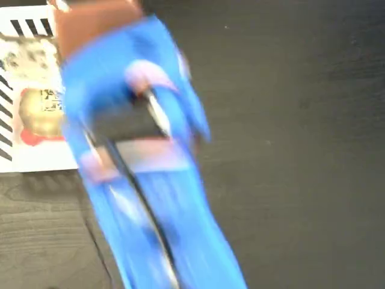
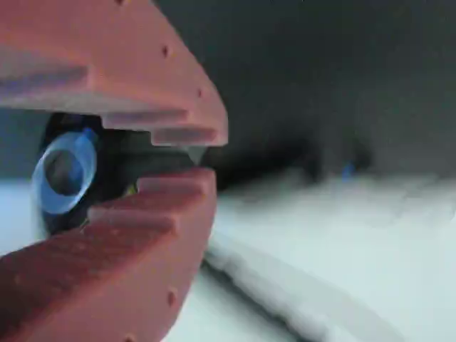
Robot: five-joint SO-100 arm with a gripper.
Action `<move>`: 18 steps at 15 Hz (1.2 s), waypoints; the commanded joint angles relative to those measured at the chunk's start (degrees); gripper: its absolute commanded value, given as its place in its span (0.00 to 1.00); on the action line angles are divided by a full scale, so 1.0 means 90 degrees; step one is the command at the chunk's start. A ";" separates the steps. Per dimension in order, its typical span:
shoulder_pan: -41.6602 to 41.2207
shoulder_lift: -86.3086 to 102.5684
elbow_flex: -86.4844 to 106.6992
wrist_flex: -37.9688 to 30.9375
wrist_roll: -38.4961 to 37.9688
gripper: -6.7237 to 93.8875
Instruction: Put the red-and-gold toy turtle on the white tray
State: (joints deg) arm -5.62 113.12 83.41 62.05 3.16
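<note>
In the fixed view the red-and-gold toy turtle (image 1: pixel 40 114) sits on the white tray (image 1: pixel 30 156) at the far left, its gold shell up and a red foot showing below. My blue arm (image 1: pixel 138 150) is motion-blurred and covers the tray's right part; its brown gripper end reaches the top edge above the turtle, apart from it. In the wrist view the gripper (image 2: pixel 203 157) has its red-brown toothed jaws a narrow gap apart with nothing between them. The turtle does not show in that view.
The dark wood-grain table (image 1: pixel 289 150) stretches to the right of the arm. Black diagonal stripes run along the tray's left and top edges (image 1: pixel 30 27). In the wrist view a pale blurred surface (image 2: pixel 342 249) lies under the gripper.
</note>
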 commanded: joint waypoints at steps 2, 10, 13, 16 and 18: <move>0.0518 0.2441 0.2432 -0.1064 -0.0098 0.07; 0.0264 0.7031 0.8789 -0.1426 -0.0098 0.07; 0.0371 0.7871 0.9297 -0.0303 0.0029 0.07; 0.0352 0.8096 0.9473 0.0352 -0.0020 0.07; 0.0352 0.8135 0.9443 0.0771 0.0010 0.07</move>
State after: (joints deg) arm -1.93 186.06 169.10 66.36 2.72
